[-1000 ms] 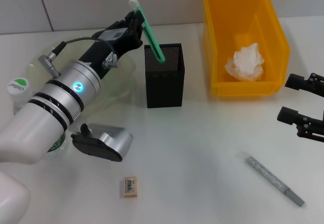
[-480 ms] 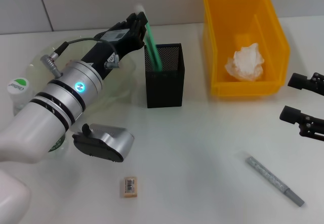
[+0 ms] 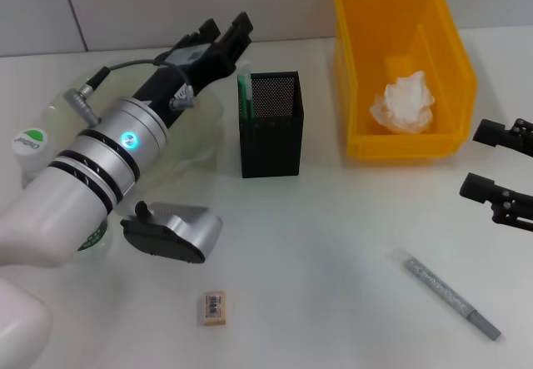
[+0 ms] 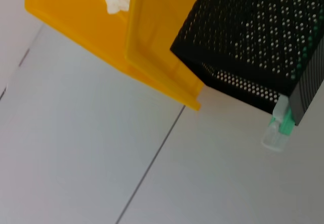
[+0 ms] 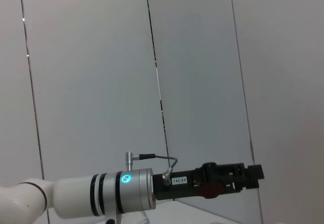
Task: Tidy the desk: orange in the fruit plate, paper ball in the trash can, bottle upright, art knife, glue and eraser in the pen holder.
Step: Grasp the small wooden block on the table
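Left arm at pen holder; art knife inside.
Trash can (image 3: 400, 69) holds paper ball (image 3: 404, 102). Left gripper (image 3: 223, 34), fingers spread and empty, hangs beside pen holder (image 3: 271, 123); art knife (image 3: 245, 96) stands inside. Right gripper (image 3: 498, 165) apparently open, idle. Glue (image 3: 452, 296), eraser (image 3: 214, 308) on desk.

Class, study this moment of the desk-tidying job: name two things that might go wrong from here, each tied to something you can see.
1. The left gripper hangs open right beside the pen holder, where the art knife stands; pulling back carelessly might tip the cup.
2. The glue and eraser lie flat on the table; such low, slim things may slip from a grasp.
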Controlling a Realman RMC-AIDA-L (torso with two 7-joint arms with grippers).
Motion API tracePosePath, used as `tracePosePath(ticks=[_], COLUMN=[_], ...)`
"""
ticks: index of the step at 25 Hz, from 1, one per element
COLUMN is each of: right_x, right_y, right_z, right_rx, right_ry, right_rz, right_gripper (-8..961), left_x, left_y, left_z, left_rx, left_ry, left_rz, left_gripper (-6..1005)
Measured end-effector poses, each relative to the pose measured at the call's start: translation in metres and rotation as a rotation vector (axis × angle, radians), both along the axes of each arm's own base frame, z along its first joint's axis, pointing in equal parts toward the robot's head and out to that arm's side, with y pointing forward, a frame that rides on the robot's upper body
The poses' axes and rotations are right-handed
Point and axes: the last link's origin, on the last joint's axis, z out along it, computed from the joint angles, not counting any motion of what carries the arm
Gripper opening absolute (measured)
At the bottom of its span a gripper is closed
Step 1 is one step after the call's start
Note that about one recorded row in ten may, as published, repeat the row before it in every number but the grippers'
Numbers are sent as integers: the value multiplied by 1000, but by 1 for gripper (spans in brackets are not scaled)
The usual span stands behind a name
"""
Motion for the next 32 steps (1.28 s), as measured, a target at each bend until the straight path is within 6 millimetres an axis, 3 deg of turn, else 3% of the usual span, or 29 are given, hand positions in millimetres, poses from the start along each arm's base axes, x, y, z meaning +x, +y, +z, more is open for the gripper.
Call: tracePosePath(ticks=[5,8,16,32], right_x=[-1,-1,0,-1], right_y=[1,2,3,7], right_z=[0,0,0,2], right_rx=[0,1,3,23], right_ry=[1,0,-2,-5], right_rz=[1,2,0,-3], right_gripper=[762,762,761,762], left_x=[2,9,31,59], left_y=[2,4,-7,-26], left_z=[4,9,14,29], left_rx=[5,0,-90,-441], left_ry=[-59,-180,-441,-1211], left_rz=[31,69,110,491], left_gripper=[483,513,513,514])
